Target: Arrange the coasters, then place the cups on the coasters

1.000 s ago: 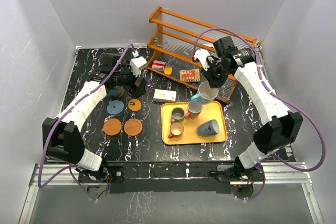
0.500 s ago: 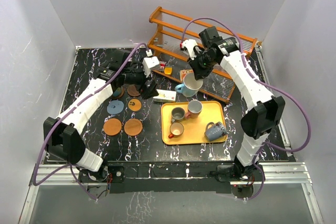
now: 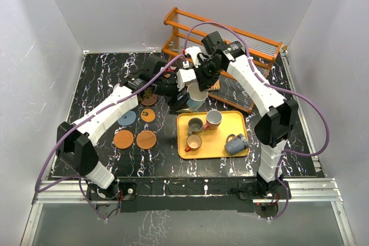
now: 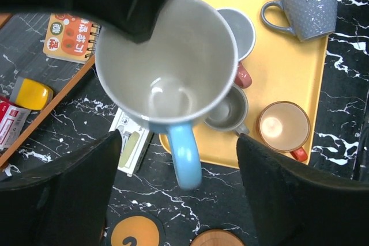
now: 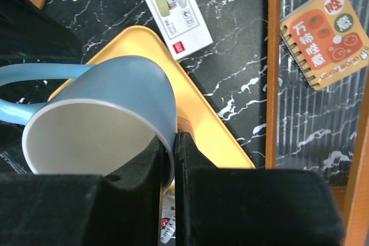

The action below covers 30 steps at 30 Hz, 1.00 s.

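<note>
My right gripper [image 5: 174, 156] is shut on the rim of a light blue cup [image 5: 104, 108], which hangs in the air over the tray's far left corner [image 3: 195, 93]. My left gripper [image 4: 181, 194] is open beside it, and the cup's blue handle [image 4: 184, 154] hangs between its fingers [image 4: 63, 200] without touching them. On the yellow tray [image 3: 222, 132] stand three cups: a grey one [image 3: 196, 124], an orange-brown one [image 3: 214, 119] and a small one [image 3: 193, 141]. A blue-grey cup [image 3: 235, 142] lies there on its side. Several coasters [image 3: 123, 139] lie left of the tray, one of them blue-grey [image 3: 126, 118].
A wooden rack [image 3: 230, 38] stands at the back with an orange notebook [image 5: 326, 36] on it. A white box [image 5: 173, 7] lies on the black marble table just behind the tray. Small packets [image 4: 31, 93] sit at the rack's left end.
My right arm has carried the blue cup leftward from above the tray. My left arm has swung right from the coasters to meet it, and its jaws have narrowed a little around the handle.
</note>
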Tool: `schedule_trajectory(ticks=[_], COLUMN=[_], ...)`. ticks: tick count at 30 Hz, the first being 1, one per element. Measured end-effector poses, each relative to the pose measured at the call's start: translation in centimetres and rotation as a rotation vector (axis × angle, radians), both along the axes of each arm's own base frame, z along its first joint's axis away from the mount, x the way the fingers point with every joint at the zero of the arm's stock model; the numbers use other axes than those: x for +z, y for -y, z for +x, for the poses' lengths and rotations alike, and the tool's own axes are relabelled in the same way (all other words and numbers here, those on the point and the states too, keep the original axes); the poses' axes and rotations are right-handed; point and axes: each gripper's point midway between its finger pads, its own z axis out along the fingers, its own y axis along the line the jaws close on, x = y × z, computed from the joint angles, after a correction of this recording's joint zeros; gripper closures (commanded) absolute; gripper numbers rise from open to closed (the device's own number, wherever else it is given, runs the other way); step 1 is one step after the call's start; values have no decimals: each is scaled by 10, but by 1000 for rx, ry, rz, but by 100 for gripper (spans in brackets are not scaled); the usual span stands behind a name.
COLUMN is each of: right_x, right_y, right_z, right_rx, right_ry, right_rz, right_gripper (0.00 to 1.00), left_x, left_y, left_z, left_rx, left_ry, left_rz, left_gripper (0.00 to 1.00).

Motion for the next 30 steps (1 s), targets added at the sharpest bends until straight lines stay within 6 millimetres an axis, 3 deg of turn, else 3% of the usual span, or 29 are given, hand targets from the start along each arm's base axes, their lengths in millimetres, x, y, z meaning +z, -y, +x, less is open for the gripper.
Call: schedule_trajectory(ticks=[7,15,21,22,30], right_x=[1,1,-1,-2,0], right_y=[-11,-13,-11,-10,-17], right_z=[-8,-8,-6,-5,0], right_rx=[22,18,-15,-28,-22], right_ry=[-23,-32,-46,-50,-28], right_rz=[32,41,43,41,68], right_gripper=[100,100,100,96,59], left_x=[-4,-18,-20,-21,-27], left_y=[3,-1,-4,-4,-9], left_z=[6,5,6,6,6], left_rx=[16,26,46,49,60], left_ry=[26,16,13,12,3], left_rz=[4,32,46,49,72], left_gripper=[47,62,93,99,100])
